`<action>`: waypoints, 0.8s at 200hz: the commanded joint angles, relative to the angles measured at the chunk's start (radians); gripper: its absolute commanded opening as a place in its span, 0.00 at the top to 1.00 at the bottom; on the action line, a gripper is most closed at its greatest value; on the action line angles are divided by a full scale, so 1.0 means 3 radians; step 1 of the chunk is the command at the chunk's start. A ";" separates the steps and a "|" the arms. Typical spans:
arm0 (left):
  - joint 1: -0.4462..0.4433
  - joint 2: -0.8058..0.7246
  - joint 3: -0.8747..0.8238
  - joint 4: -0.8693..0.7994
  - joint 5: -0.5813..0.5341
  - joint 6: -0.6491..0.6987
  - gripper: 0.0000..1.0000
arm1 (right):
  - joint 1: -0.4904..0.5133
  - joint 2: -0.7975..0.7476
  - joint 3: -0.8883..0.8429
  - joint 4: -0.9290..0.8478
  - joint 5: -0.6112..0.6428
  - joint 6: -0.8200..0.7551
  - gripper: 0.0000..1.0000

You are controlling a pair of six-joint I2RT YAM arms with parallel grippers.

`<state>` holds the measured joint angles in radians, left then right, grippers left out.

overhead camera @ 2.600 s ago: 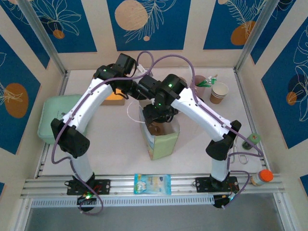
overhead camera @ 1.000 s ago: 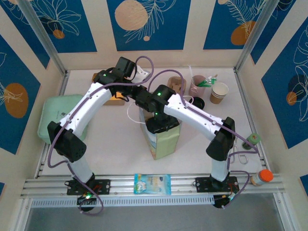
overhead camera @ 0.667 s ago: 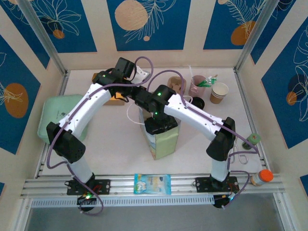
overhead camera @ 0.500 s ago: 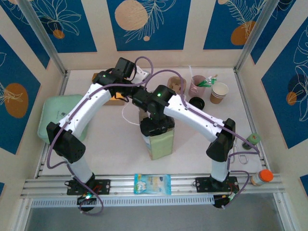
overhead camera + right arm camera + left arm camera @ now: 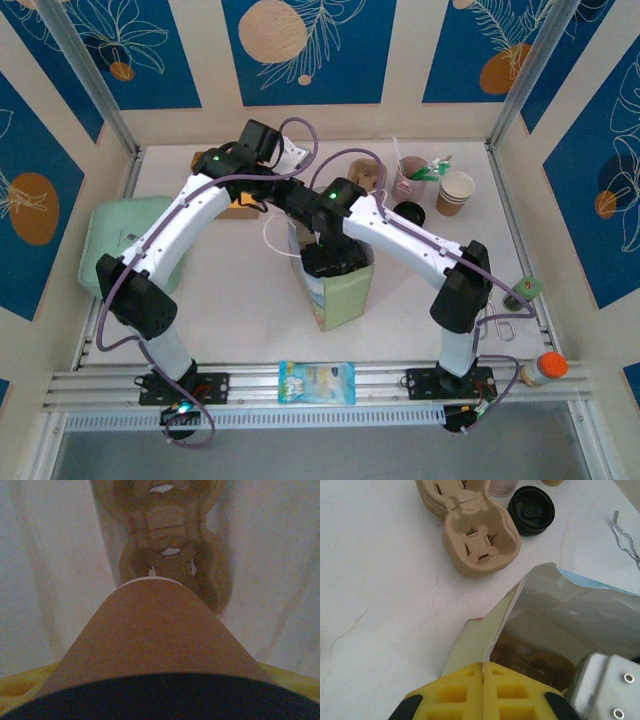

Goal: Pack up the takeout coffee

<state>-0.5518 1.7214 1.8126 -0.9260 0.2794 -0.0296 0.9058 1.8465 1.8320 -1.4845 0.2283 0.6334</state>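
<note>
The right claw [image 5: 160, 680], spread wide around the takeout coffee [image 5: 155, 630], holds it inside the bag [image 5: 340, 295]. The left claw [image 5: 483, 667] pinches the bag's rim between its tips. A slow, straight descent onto the carrier [image 5: 167, 555] below should keep it upright.

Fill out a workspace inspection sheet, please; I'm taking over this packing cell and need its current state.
Surface: white table, no spills seen.
Job's things: takeout coffee, lid on, inside the open bag above a cup carrier.
Clutter: stacked carriers, loose black lid, pink utensil cup, paper cup, snack packet, orange-capped bottle.
Pincers: left pincer shut on the bag's rim; right pincer spread wide around the takeout coffee.
Cables: purple cables along both arms.
Surroundings: blue-and-cream wall panels.
</note>
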 commanded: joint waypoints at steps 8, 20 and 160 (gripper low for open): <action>-0.0021 -0.0101 0.0002 0.0003 0.0036 -0.0039 1.00 | 0.0053 0.0036 0.0104 -0.0093 0.0049 0.0038 0.46; -0.0022 -0.0106 -0.0003 -0.0006 0.0025 -0.0040 1.00 | 0.0087 0.0046 0.0118 -0.0081 -0.0008 0.0003 0.46; -0.0017 -0.0125 -0.0010 -0.0019 -0.0063 -0.0020 1.00 | 0.0040 -0.0101 -0.0301 0.0125 -0.0086 0.0067 0.46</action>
<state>-0.5522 1.7161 1.8126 -0.9268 0.2749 -0.0292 0.9150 1.8458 1.7477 -1.4281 0.1982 0.6331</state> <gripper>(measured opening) 0.051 0.822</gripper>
